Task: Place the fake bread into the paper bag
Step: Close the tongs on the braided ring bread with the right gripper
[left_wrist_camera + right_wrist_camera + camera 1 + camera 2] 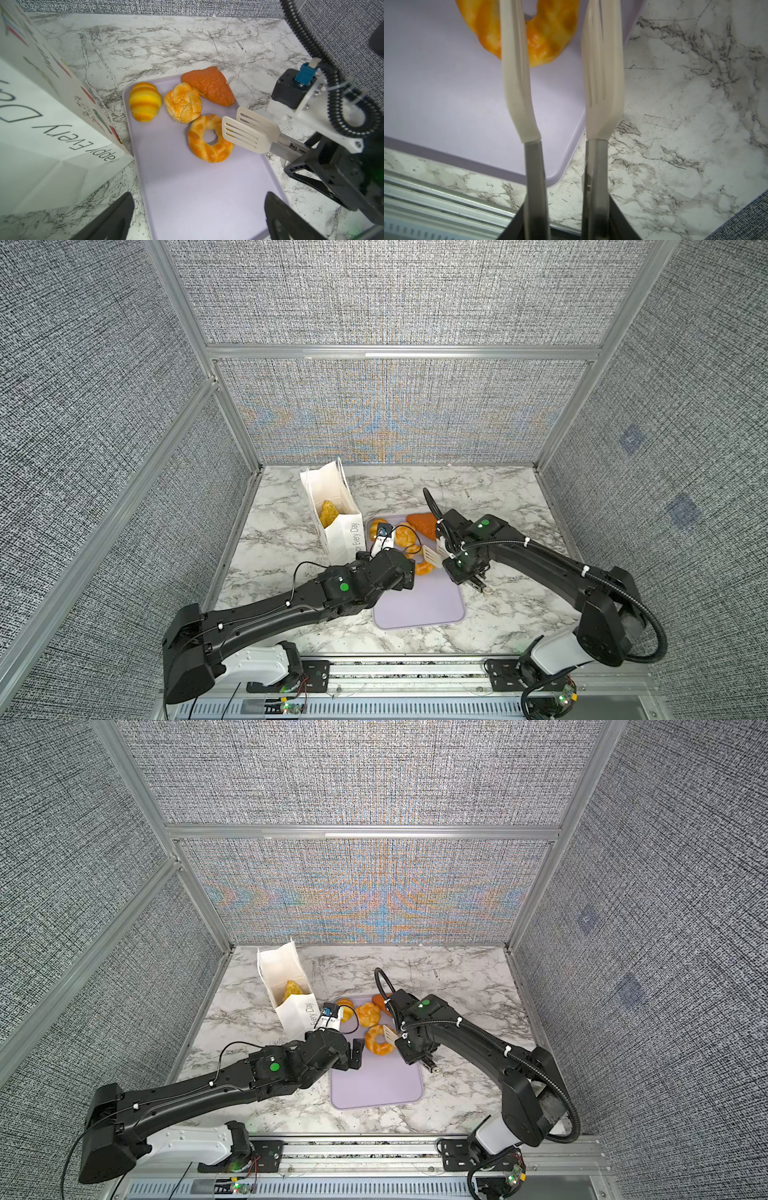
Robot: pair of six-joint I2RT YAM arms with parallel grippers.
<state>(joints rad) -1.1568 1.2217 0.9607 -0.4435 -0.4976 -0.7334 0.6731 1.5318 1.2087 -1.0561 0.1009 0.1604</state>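
The white paper bag (332,506) stands open at the back left with one golden pastry (328,512) inside. On the lilac tray (197,197) lie four pieces of fake bread: a striped croissant (145,101), a round bun (182,102), a reddish wedge (209,85) and a ring doughnut (209,139). My right gripper (566,220) is shut on white slotted tongs (602,83). Their blades stand apart at the doughnut's (550,37) right side and hold nothing. My left gripper (198,196) hangs open and empty over the tray's bare part, next to the bag.
The bag's base (116,158) touches the tray's left edge. Grey fabric walls with aluminium posts (232,418) close in the marble table (498,497) at the back and both sides. A metal rail (415,672) runs along the front edge.
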